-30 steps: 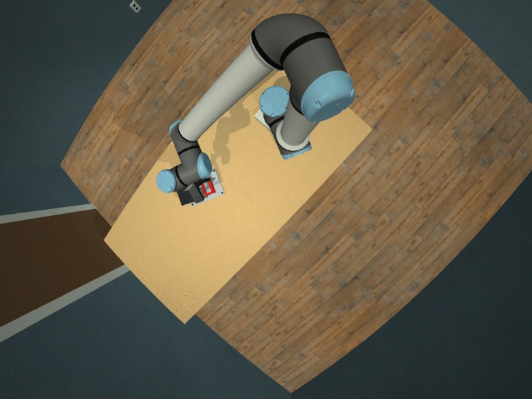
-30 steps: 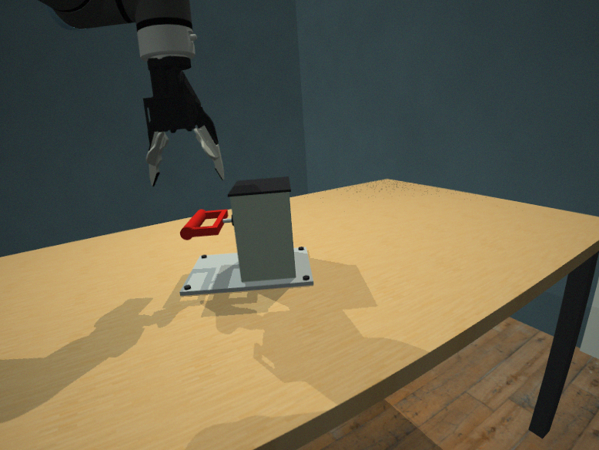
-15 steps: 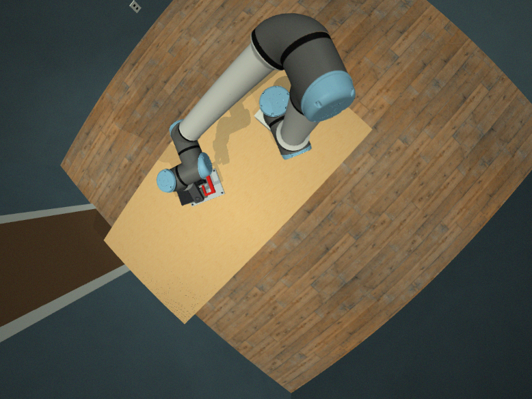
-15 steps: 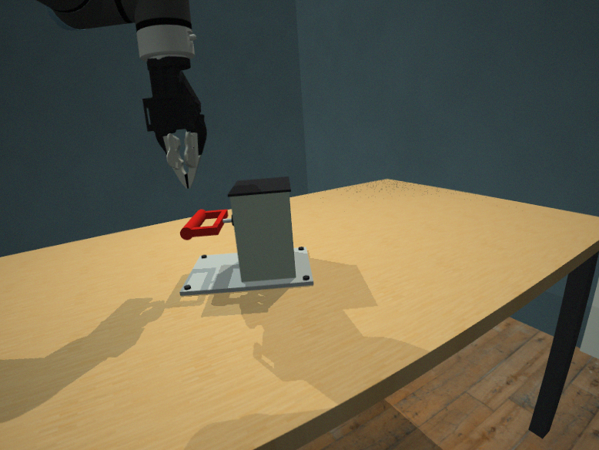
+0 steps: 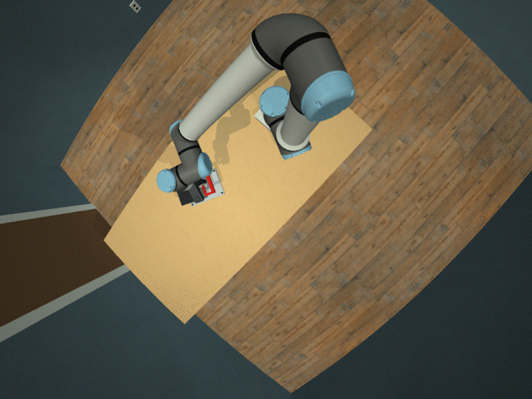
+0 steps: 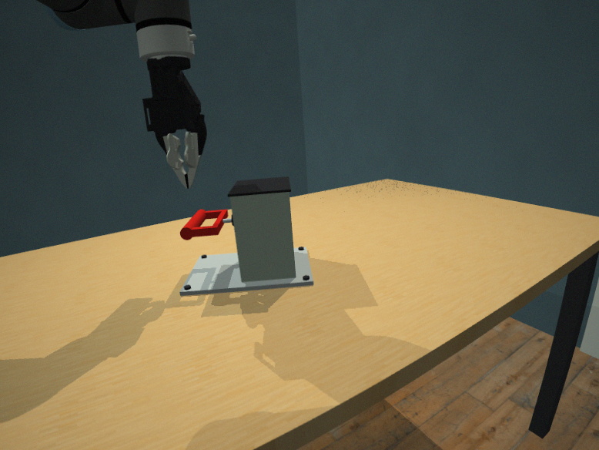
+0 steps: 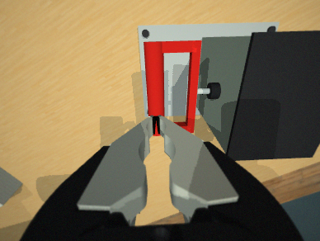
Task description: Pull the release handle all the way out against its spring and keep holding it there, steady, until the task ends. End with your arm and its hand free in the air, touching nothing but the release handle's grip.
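Observation:
The red release handle (image 6: 201, 223) is a rectangular loop on a short rod that sticks out of the left side of a grey box with a black top (image 6: 262, 230). The box stands on a grey base plate (image 6: 246, 275) on the wooden table. My gripper (image 6: 185, 179) hangs in the air above the handle's outer bar, pointing down, clear of it, with its fingers shut on nothing. In the wrist view the shut fingertips line up with the near end of the handle's grip bar (image 7: 155, 80). The top view shows the handle (image 5: 209, 186) beside my wrist.
The arm's base (image 5: 275, 102) stands on the table at the far side from the box. The table's near edge (image 6: 435, 358) runs to the right, with a dark leg (image 6: 560, 339) and wooden floor below.

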